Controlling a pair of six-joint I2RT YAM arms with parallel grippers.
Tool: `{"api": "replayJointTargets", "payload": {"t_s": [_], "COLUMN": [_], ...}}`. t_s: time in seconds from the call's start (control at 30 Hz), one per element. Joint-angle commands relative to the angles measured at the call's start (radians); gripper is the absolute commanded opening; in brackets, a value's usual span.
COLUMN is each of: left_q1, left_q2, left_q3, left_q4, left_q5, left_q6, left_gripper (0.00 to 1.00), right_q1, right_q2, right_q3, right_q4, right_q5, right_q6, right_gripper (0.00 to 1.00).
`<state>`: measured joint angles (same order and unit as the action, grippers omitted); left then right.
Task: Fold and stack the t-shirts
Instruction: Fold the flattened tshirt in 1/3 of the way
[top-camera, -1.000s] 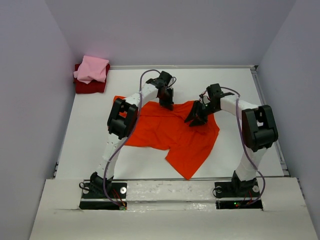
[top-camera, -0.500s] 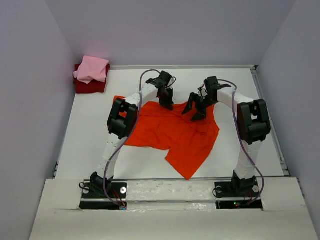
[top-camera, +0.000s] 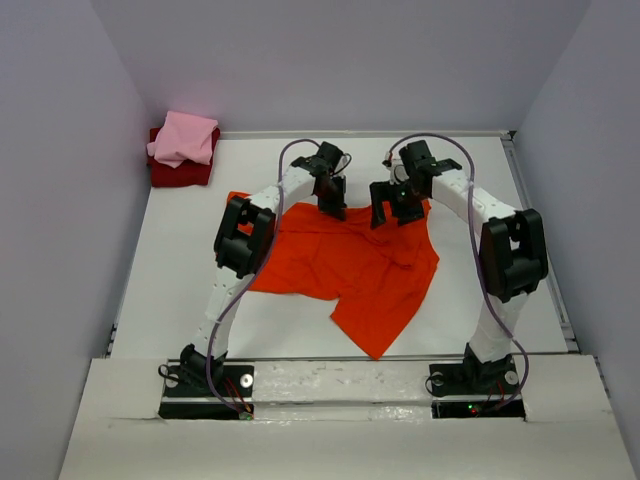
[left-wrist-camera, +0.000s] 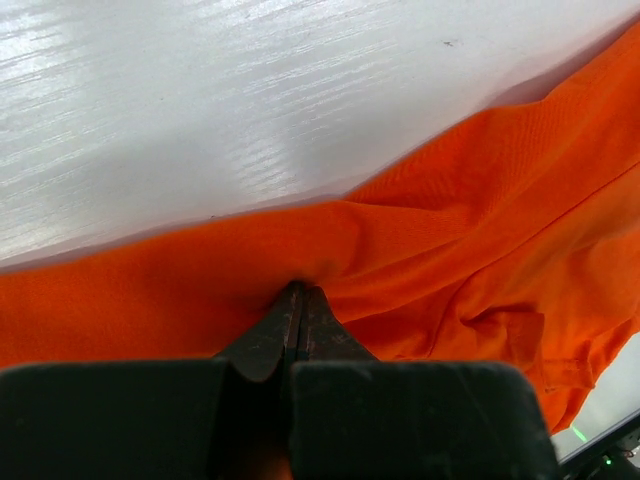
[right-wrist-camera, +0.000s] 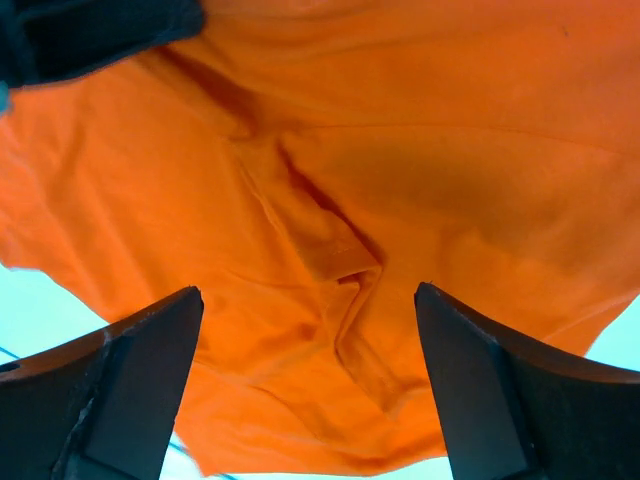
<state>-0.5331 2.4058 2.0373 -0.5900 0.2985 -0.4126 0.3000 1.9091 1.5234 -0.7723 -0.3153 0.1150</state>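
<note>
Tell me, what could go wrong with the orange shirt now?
1. The left gripper pinches only a small bit of the edge of the orange t-shirt, so the cloth might slip out when pulled.
2. The right gripper hangs open over a bunched wrinkle. If it closes there, it might grab extra layers and make the fold crooked.

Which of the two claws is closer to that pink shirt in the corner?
Left. The left gripper, shut on the orange shirt, is nearer the pink shirt; the right gripper hangs open farther to the right.
</note>
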Motion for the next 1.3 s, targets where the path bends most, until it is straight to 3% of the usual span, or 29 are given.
{"api": "replayJointTargets", "payload": {"t_s": [0.0, 0.17, 0.33, 0.4, 0.53, 0.73, 1.17, 1.27], "left_q1": [0.019, 0.028, 0.039, 0.039, 0.044, 0.061, 0.096, 0.097], "left_q2": [-0.069, -0.132, -0.168, -0.174, -0.172, -0.146, -0.126, -0.122], "left_q3": [-0.047, -0.130, -0.218, -0.235, -0.229, -0.166, -0.126, -0.124], "left_q4": [-0.013, 0.015, 0.064, 0.071, 0.064, 0.033, 0.012, 0.010], "left_q5": [-0.013, -0.013, 0.005, 0.013, 0.016, 0.028, 0.039, 0.041], "left_q6": [0.011, 0.000, -0.003, 0.003, 0.026, 0.054, 0.084, 0.087], "left_gripper": [0.02, 0.02, 0.03, 0.03, 0.03, 0.03, 0.03, 0.03], "right_q1": [0.034, 0.073, 0.119, 0.128, 0.137, 0.174, 0.174, 0.183], "right_q2": [-0.006, 0.031, 0.034, 0.045, 0.070, 0.074, 0.102, 0.108], "right_q3": [0.023, 0.083, 0.083, 0.107, 0.172, 0.138, 0.110, 0.098], "right_q4": [0.033, -0.007, -0.025, -0.051, -0.111, -0.119, -0.128, -0.117], "right_q5": [0.002, -0.010, 0.071, 0.076, 0.103, 0.186, 0.180, 0.176], "right_q6": [-0.204, -0.288, -0.397, -0.400, -0.390, -0.374, -0.354, -0.350], "right_gripper": [0.96, 0.94, 0.93, 0.88, 0.83, 0.73, 0.70, 0.65]}}
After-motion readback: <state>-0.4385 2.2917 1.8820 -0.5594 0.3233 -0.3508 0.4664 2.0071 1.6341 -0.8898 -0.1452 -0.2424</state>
